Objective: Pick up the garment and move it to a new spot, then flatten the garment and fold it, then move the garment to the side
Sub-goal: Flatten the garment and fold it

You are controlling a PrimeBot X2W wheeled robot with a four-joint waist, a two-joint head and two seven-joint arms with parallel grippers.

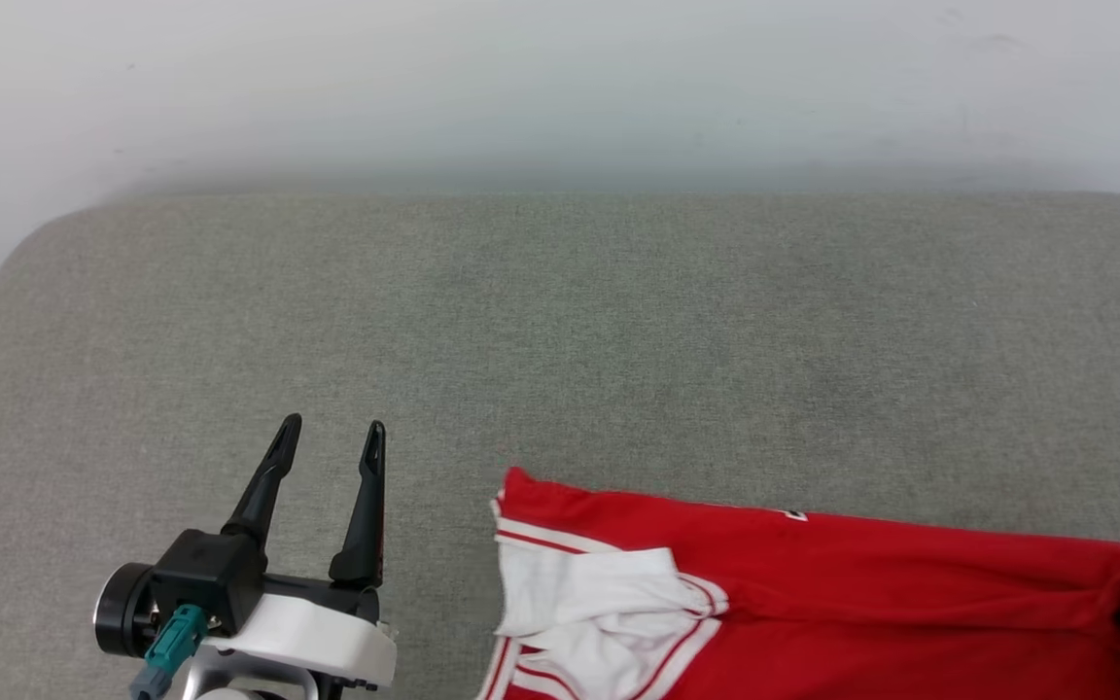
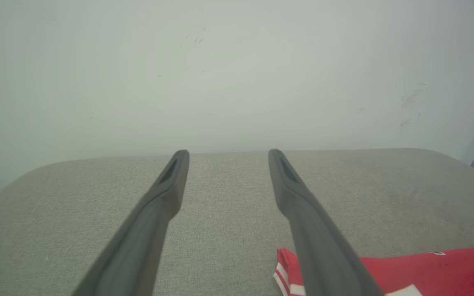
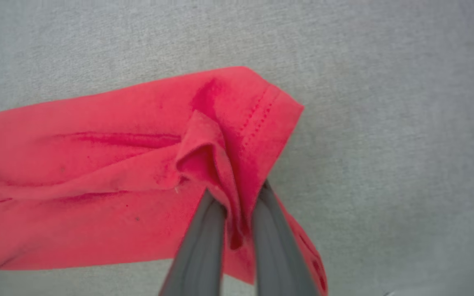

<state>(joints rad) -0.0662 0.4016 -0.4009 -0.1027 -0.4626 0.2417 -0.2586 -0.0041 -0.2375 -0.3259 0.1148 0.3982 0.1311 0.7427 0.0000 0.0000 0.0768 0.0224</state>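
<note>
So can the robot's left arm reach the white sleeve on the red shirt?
Probably yes. The left arm, jaws open, sits just beside the white sleeve of the garment, with bare grey cushion between them and nothing in the way.

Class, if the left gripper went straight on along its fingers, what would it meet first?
Probably the pale wall beyond the grey cushion; the red jersey lies off to its right. Depth is unclear.

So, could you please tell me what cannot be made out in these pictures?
The garment: its lower part is cut off by the head view's bottom edge; any print there unseen.
The right claw: tips buried in a red fold, right wrist view.
The garment's striped corner: partly behind the left claw, left wrist view.
</note>
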